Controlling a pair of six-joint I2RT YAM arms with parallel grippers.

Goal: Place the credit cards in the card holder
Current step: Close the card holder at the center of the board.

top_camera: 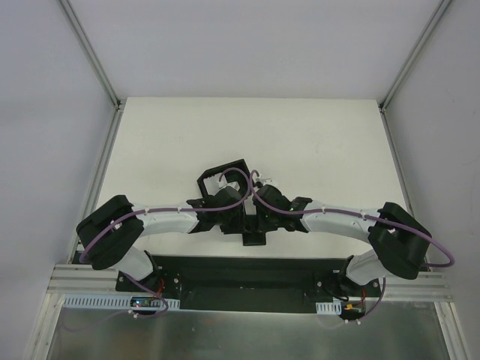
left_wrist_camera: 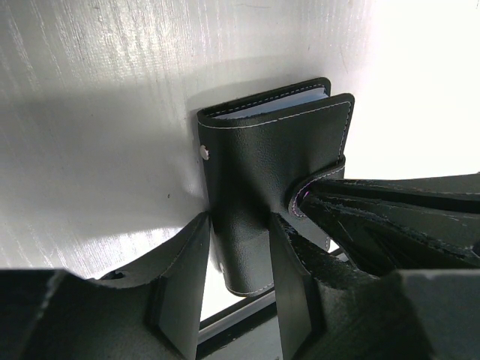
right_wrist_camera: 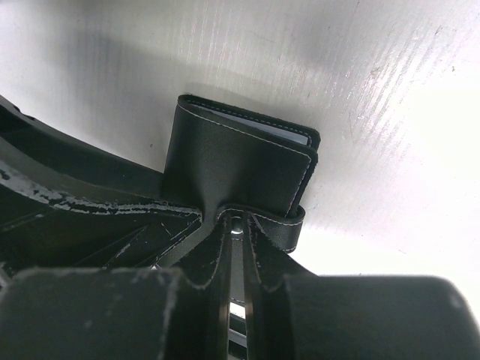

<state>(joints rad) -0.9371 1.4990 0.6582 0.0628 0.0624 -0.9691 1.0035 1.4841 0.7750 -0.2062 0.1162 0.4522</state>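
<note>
The card holder [left_wrist_camera: 259, 161] is a black folded wallet lying on the white table. Pale card edges [left_wrist_camera: 274, 105] show inside its fold at the far end. My left gripper [left_wrist_camera: 238, 259] is part open over the card holder, one finger at its left edge and the other over its face. My right gripper [right_wrist_camera: 237, 225] is shut on the snap-button tab [right_wrist_camera: 281, 225], which wraps round the card holder [right_wrist_camera: 232, 161]. A pale card edge [right_wrist_camera: 289, 136] shows there too. In the top view both grippers [top_camera: 238, 208] [top_camera: 261, 206] meet near the middle of the table's front edge and hide part of the card holder.
A larger black open-topped box [top_camera: 238, 166] stands just behind the two grippers. The white table [top_camera: 315, 142] reaches to grey walls at the left, right and back. The black base rail [top_camera: 240, 274] runs along the near edge.
</note>
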